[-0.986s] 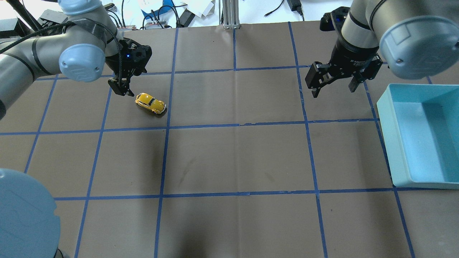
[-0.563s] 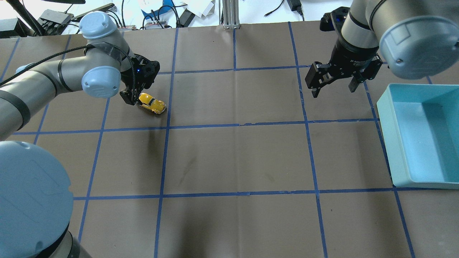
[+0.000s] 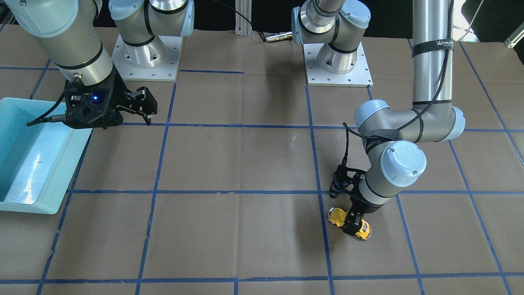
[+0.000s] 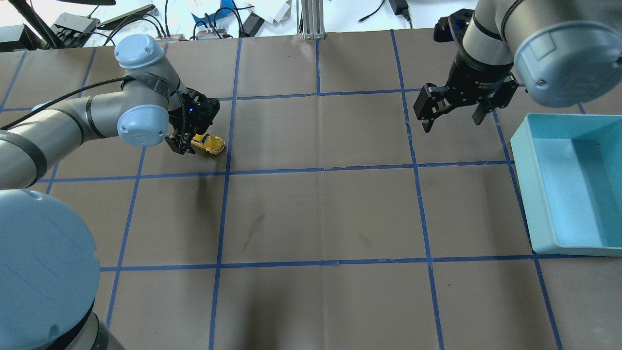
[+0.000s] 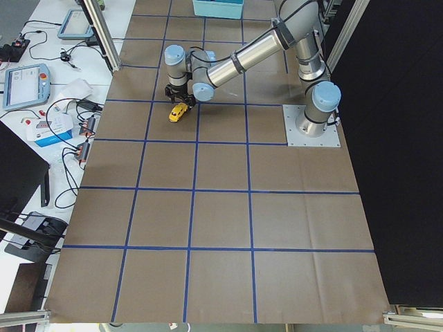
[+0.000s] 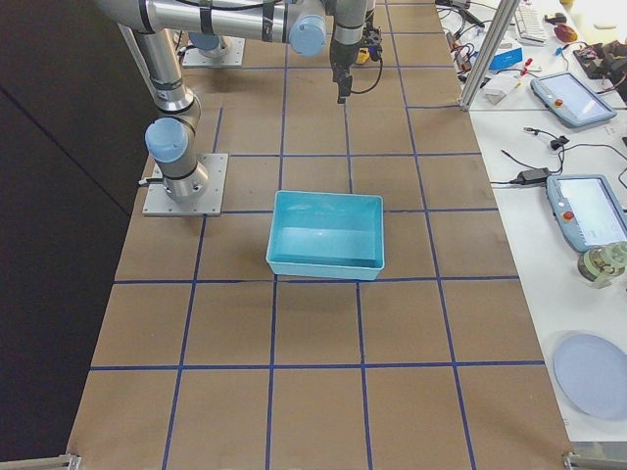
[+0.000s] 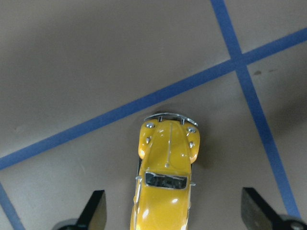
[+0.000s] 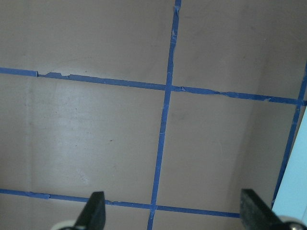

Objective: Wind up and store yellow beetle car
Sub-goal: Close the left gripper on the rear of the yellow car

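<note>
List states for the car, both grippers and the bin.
yellow beetle car: upright on its wheels on the table, between the left gripper's fingers, not gripped.
left gripper: open, low, straddling the car.
right gripper: open, empty, above bare table.
blue bin: upright, empty.

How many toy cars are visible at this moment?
1. The yellow beetle car stands on the left half of the table, straddled by the open left claw. The light blue bin holds none that shows.
</note>
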Available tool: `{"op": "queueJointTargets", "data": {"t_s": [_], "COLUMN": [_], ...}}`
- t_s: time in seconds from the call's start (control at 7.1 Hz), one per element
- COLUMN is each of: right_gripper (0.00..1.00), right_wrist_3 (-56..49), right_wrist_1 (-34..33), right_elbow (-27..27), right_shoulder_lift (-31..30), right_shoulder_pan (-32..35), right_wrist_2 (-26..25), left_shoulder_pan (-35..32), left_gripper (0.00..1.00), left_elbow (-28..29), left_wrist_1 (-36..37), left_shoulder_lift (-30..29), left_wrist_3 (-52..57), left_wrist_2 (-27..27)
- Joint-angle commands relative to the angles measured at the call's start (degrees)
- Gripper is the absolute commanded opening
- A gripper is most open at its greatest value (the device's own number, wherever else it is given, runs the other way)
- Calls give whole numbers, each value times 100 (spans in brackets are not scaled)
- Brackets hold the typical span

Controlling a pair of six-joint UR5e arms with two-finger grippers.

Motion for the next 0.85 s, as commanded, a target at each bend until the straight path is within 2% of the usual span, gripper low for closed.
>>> {"op": "queueJointTargets", "data": {"t_s": [0.0,0.42,0.7], "right_gripper": [100,100,100], "right_wrist_3": [-3,-3,-3], "right_wrist_1": [-3,-3,-3], "right_elbow": [0,0,0], "right_shoulder_lift": [0,0,0], "right_shoulder_pan": [0,0,0], "right_wrist_2": [0,0,0], "left_shoulder_pan": [0,0,0], "left_gripper": [100,98,99], "left_elbow": [84,49,23], "left_wrist_1": [108,108,56], "left_shoulder_lift": [-113,-184,-184], "left_wrist_3": [135,-399,-341], "left_wrist_2": [-12,-3,-3]}}
